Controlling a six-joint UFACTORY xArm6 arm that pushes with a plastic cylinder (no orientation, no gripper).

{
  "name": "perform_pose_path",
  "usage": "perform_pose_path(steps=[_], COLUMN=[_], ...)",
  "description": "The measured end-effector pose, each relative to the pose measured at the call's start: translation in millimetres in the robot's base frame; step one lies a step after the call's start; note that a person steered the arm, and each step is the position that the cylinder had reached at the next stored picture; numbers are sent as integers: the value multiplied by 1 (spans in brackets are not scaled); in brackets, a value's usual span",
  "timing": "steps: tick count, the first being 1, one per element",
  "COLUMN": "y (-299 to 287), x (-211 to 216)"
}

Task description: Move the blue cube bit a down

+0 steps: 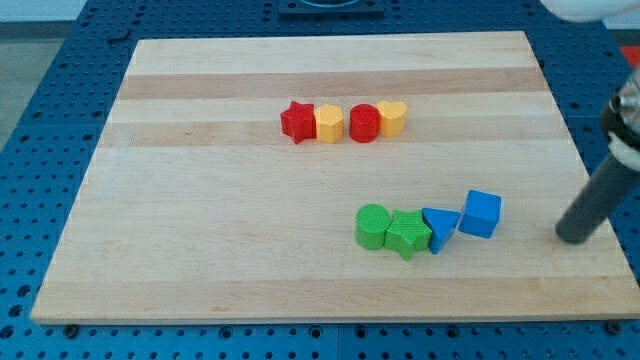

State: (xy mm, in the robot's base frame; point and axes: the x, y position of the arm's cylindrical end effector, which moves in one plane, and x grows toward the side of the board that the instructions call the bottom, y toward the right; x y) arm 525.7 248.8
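Note:
The blue cube sits on the wooden board at the lower right, at the right end of a row of blocks. It touches or nearly touches a blue triangle on its left. My tip is the lower end of the dark rod coming in from the view's right. It stands on the board to the right of the blue cube and slightly lower, with a clear gap between them.
A green star and a green cylinder continue the lower row to the left. Higher up lies a row of a red star, a yellow hexagon, a red cylinder and a yellow heart. The board's right edge is near my tip.

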Motion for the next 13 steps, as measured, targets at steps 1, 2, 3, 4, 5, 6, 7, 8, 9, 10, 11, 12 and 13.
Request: perform_pose_path(steps=[1, 2, 3, 4, 5, 6, 7, 8, 9, 10, 11, 12, 13], y=[-5, -11, -20, -27, -44, -68, -96, -99, -99, -99, -100, -102, -106], x=[-38, -60, -54, -38, -29, -31, -41, -40, -37, -35, -29, -23, -16])
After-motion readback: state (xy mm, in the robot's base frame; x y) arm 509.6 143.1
